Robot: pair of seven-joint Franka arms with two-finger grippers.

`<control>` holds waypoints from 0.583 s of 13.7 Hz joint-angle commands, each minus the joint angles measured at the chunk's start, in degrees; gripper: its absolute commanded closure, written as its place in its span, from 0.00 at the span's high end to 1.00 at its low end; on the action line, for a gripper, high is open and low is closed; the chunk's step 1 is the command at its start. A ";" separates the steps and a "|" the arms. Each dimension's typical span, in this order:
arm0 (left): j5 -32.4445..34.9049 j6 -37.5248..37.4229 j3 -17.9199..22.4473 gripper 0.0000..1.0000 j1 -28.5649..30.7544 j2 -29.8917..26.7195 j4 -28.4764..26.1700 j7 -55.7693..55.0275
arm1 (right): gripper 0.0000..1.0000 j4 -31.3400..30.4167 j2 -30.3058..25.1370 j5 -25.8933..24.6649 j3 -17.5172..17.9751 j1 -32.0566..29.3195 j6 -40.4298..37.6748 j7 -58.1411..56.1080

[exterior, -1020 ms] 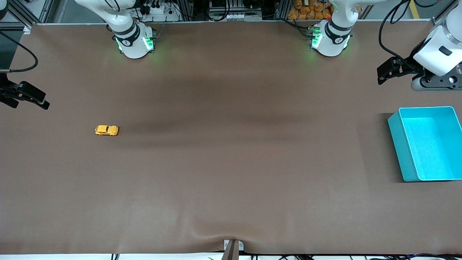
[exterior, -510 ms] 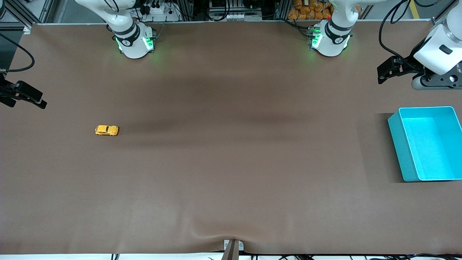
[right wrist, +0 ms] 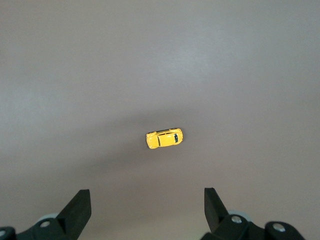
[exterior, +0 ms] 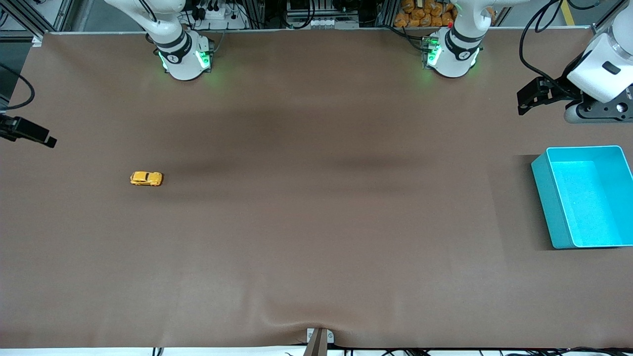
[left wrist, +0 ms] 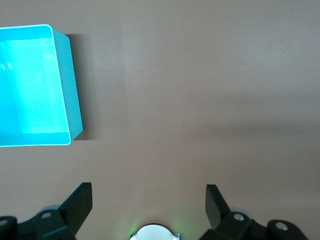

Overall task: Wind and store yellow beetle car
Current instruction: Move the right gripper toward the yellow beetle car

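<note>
- You are looking at the yellow beetle car sitting alone on its wheels on the brown counter, toward the right arm's end and about midway between the counter's base-side edge and its camera-side edge.
- The right tool is hanging high over that end of the counter, jaws standing wide and gripping nothing; its wrist view is showing the car lying crosswise ahead of the fingers.
- The left tool is waiting at the other end, jaws likewise spread and empty, near the teal bin that is sitting against the counter's edge at the left arm's end.
- Nothing is touching the car yet, so by the look of it both the winding and the storing are remaining ahead of you.
- You are risking a miss here: the car is tiny and rounded, and jaws closing off-centre could be squirting it out sideways.
- You are also risking a runaway: it is standing on free wheels, so a nudge or a partly wound spring could be sending it rolling toward the counter's edge.
- The bin is standing well apart from the car, so a weak pinch could be dropping it during the long carry.
</note>
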 commanded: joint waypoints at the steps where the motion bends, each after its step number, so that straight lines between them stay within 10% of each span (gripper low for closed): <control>1: -0.34 -0.09 -0.08 1.00 0.30 -0.48 0.13 -0.37 | 1.00 1.01 2.30 0.91 0.59 -0.72 0.09 7.57; 8: -0.43 0.00 -0.16 1.00 0.30 -0.04 -0.13 -0.37 | 1.00 0.92 7.58 1.09 0.59 -1.87 2.45 22.75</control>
